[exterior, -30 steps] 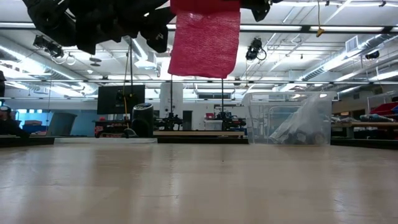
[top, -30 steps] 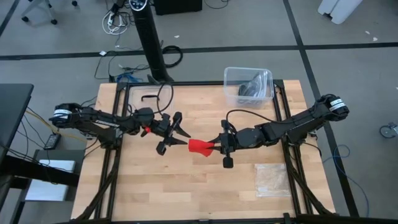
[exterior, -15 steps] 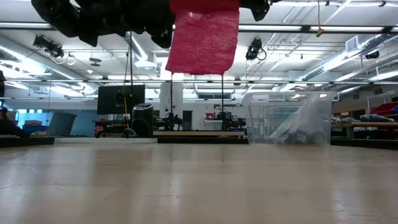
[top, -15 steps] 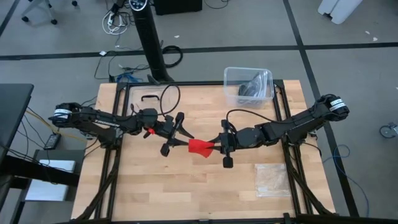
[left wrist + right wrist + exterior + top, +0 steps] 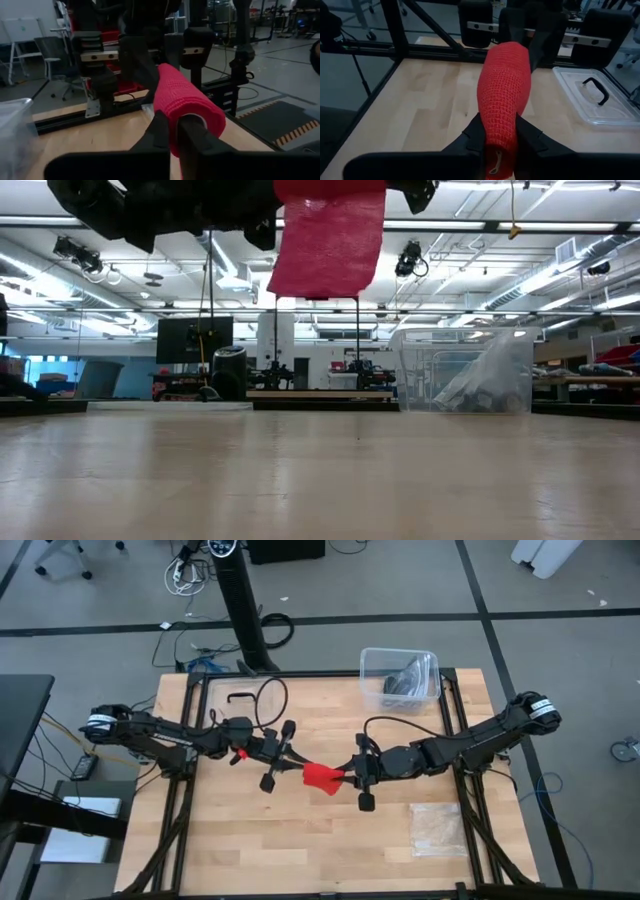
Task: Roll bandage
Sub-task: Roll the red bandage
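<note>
Both pincers grip the bandage above the wooden table.

Red bandage roll held above table, tail hanging.

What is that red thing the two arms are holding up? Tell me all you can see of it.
It is a bright red bandage of soft, open-mesh fabric, partly rolled into a stubby tube, with a loose flap hanging down. It is held above the wooden table, touching nothing below. The left gripper and right gripper each pinch one end between their fingers.
</note>
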You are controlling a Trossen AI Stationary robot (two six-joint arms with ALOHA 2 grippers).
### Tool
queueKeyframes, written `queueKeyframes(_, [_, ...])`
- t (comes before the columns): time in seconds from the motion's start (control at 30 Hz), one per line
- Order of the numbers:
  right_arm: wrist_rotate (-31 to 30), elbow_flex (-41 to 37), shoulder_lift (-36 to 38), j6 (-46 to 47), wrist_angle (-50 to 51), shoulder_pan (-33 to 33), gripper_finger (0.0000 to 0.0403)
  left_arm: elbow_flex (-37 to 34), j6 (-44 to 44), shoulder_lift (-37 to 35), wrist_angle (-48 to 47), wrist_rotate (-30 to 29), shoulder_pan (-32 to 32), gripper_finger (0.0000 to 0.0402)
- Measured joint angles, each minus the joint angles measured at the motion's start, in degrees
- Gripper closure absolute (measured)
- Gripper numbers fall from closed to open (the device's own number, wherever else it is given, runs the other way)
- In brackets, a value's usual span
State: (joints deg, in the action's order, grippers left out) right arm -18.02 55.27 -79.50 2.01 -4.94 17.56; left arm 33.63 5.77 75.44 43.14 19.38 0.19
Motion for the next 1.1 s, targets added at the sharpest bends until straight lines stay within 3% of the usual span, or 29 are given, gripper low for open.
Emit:
queueKeyframes(0.2, [-3.24,0.0,0.7,1.49,-0.21,0.8,0.0306,0.0,1.5,-0.02,0.69,-3.13,0.02,0.0398])
queueKeyframes(0.5, [-17.69,0.13,8.56,1.81,3.23,7.36,0.0207,-0.11,1.57,0.09,1.13,-3.25,1.8,0.0401])
queueKeyframes(0.7, [-23.16,-3.02,9.73,12.1,8.6,11.07,0.0162,-0.11,1.56,0.07,6.03,-4.34,2.05,0.0401])
queueKeyframes(0.8, [-23.09,-9.54,6.71,17.01,-0.27,11.15,0.0156,-0.11,2.08,0.04,9.09,-5.27,2.16,0.0401])
queueKeyframes(0.87, [-23.11,-13.64,4.22,17.76,-11.98,11.1,0.0156,-0.11,2.7,0.04,10.13,-6.21,2.19,0.0401])
queueKeyframes(1.0, [-22.82,-18.65,-2.0,12.72,-35.23,10.47,0.0156,-0.11,2.81,0.04,11.42,-8.61,2.16,0.0401])
queueKeyframes(1.1, [-23.06,-18.84,-5.61,9.21,-43.6,9.4,0.0156,-0.11,2.79,0.04,11.85,-9.18,2.19,0.0401])
